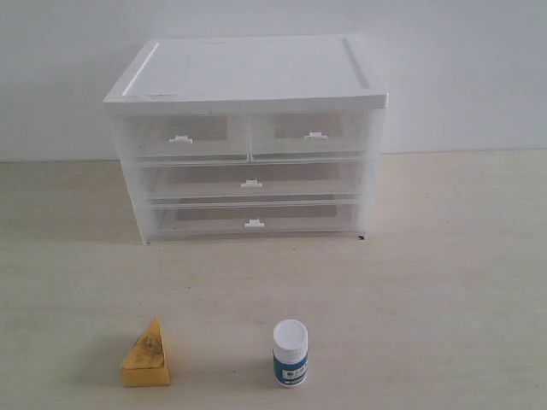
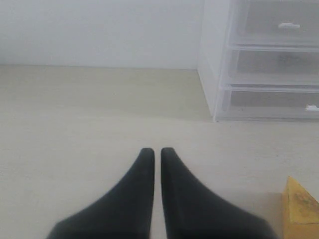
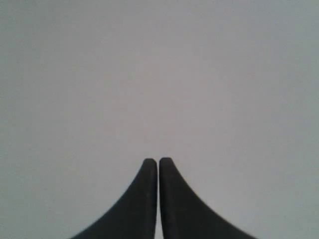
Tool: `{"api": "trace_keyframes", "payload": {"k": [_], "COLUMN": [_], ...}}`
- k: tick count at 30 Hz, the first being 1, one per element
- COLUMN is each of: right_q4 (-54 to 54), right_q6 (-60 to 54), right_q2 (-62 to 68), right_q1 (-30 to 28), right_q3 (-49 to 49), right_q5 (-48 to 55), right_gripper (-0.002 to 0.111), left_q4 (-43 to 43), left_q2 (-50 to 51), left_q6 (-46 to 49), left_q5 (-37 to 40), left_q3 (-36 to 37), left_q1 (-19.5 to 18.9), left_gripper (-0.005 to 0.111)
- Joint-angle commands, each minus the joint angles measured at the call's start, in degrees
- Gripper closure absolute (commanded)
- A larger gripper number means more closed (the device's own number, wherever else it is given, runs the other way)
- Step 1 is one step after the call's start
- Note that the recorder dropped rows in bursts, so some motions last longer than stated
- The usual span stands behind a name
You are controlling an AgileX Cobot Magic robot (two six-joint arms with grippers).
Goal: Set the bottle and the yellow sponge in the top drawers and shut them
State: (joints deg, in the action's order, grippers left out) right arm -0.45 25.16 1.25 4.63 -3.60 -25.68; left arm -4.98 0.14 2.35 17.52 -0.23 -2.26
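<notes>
In the exterior view neither arm shows, so nothing can be placed against the fingers there. The white-topped cabinet (image 1: 248,77) stands at the back of the desk (image 1: 444,273) with its two top drawers (image 1: 181,137) pushed in, as are the two full-width drawers (image 1: 251,181) below them. The yellow sponge (image 1: 146,354) and the bottle (image 1: 291,352) stand upright near the front edge, well apart from each other and from the cabinet. The sponge is on the left arm's side and the bottle is nearer the middle, a layout that probably lets each arm take one item. In the left wrist view the left fingers (image 2: 149,162) are pressed together and hold nothing, hovering over bare desk. A corner of the sponge sits just beside them on the cabinet's side, and the cabinet's drawer fronts lie farther ahead on that same side. The aim seems to be a resting pose with the work already in sight. In the right wrist view the right fingers (image 3: 149,172) are also together and empty, and beyond them is only a plain pale surface. No bottle, sponge or drawer shows there, so that arm is moving and appears aimed away from the items. My judgement is that the task has not begun, since a drawer must be pulled out before anything goes in.
</notes>
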Motion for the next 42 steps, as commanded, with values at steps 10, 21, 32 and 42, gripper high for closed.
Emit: {"api": "trace_keyframes", "payload": {"k": [10, 21, 32, 42], "right_q4": [-12.64, -38.48, -40.56, -23.67], "right_q6": [13.89, 39.02, 39.88, 32.95], "right_q2": [32.88, 63.4, 82.57, 93.53], "right_q1": [-0.09, -0.09, 9.38, 18.31], "right_q3": [-17.52, -30.61, -30.71, -30.71], "right_q5": [-19.11, -25.89, -32.8, -31.83], "right_gripper": [0.108, 0.108, 0.108, 0.108], "left_q4": [0.06, 0.06, 0.06, 0.06], "left_q2": [-0.14, -0.14, -0.14, -0.14], "left_q6": [0.29, 0.29, 0.29, 0.29], "left_q5": [-0.8, -0.8, -0.8, -0.8], "left_q3": [0.23, 0.23, 0.23, 0.23], "left_q1": [0.19, 0.19, 0.19, 0.19], "left_gripper": [0.103, 0.103, 0.103, 0.103]}}
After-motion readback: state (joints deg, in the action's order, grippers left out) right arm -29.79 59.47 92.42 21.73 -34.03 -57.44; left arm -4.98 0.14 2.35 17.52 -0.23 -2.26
